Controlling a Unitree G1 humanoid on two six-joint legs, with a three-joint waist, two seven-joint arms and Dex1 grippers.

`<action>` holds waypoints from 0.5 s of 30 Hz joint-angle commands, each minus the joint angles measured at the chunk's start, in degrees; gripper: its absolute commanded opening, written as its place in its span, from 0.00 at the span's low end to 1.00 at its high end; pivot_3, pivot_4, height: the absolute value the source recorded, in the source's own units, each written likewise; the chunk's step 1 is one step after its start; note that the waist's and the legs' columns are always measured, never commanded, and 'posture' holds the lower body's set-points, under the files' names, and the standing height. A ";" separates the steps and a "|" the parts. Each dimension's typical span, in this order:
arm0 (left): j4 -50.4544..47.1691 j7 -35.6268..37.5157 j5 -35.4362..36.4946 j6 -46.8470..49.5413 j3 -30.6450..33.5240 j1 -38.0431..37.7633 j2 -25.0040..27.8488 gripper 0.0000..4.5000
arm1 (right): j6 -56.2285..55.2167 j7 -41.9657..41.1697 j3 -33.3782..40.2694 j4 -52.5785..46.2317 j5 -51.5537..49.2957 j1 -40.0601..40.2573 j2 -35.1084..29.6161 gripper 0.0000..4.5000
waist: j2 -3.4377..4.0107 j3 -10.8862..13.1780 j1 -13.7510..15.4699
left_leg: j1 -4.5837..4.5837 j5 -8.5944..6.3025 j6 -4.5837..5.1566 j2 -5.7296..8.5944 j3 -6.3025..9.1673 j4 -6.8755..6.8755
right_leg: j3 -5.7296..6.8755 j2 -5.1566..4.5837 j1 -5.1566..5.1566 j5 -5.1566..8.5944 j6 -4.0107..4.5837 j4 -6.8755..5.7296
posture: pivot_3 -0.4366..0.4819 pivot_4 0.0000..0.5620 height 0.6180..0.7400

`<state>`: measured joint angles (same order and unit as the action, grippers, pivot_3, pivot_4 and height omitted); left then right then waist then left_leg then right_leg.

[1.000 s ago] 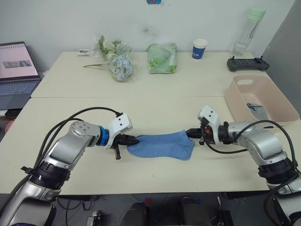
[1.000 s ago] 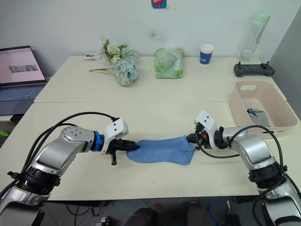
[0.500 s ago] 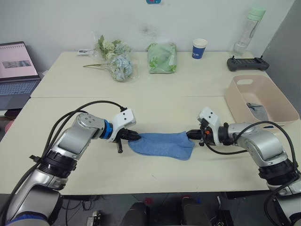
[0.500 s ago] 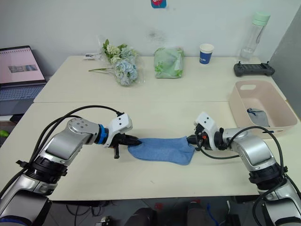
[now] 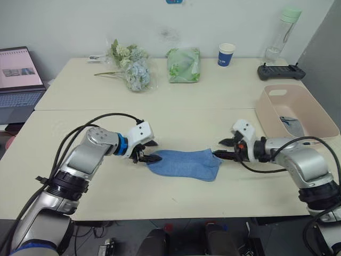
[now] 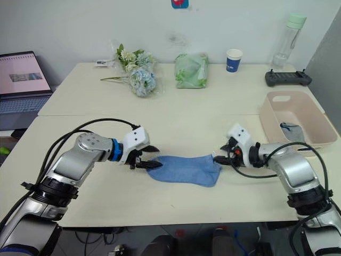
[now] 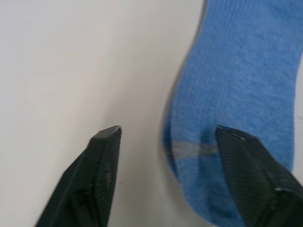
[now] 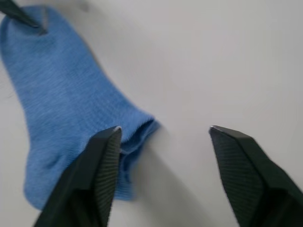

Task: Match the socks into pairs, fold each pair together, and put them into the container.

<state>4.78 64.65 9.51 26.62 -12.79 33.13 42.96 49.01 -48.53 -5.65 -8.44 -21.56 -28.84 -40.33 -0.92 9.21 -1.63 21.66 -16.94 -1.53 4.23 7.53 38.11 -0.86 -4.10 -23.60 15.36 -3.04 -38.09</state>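
A light blue sock (image 5: 184,164) lies flat on the near table, stretched left to right; I cannot tell whether a second one lies under it. My left gripper (image 5: 154,151) stands open at its left end, one finger over the toe (image 7: 227,156). My right gripper (image 5: 219,148) stands open at its right end, the cuff (image 8: 137,132) beside one finger. Neither holds anything. The container (image 5: 262,112), a pale pink tub, sits at the right edge with a grey sock (image 5: 292,126) inside.
On the far table stand a flower bunch (image 5: 130,66), a green bag (image 5: 184,65), a blue paper cup (image 5: 226,54), a bottle (image 5: 282,34) and a black controller (image 5: 281,71). A laptop (image 5: 20,80) sits at far left.
Both grippers have opened and let go of the light blue sock, which now rests on the table. The right gripper has drawn back slightly to the right.
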 commanded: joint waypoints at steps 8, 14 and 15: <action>-11.20 -2.37 8.15 -3.80 11.93 -10.78 -0.71 0.99 | 0.63 -6.30 1.47 -8.89 -5.78 4.01 -3.87 0.93 | 0.00 0.00 0.02 | 0.10 0.00 0.01 -0.02 0.05 -0.01 | -0.05 -0.06 -0.02 0.00 0.00 0.05 | 0.48 0.27 1.00; -14.08 -5.61 6.66 -9.64 10.26 -14.09 -3.68 0.99 | -10.61 -4.80 -1.77 -13.09 -2.57 6.35 1.67 0.93 | 0.01 -0.01 0.09 | 0.04 0.00 0.00 -0.02 0.05 0.04 | -0.02 -0.06 0.03 -0.02 0.01 -0.01 | 0.48 0.27 1.00; -13.98 -5.94 6.34 -10.64 9.88 -14.44 -4.36 0.95 | -12.42 -4.58 -2.71 -13.08 -1.60 6.57 2.54 0.89 | 0.01 -0.01 0.09 | 0.03 0.00 0.00 -0.02 0.05 0.04 | -0.02 -0.05 0.03 -0.02 0.01 -0.01 | 0.48 0.27 1.00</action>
<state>-7.69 59.63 16.23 18.00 -3.14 18.91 38.87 39.91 -53.65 -7.83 -20.01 -24.47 -22.53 -38.17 -0.91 9.19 -1.54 21.69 -16.93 -1.53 4.21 7.58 38.14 -0.86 -4.14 -23.57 15.35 -3.03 -38.10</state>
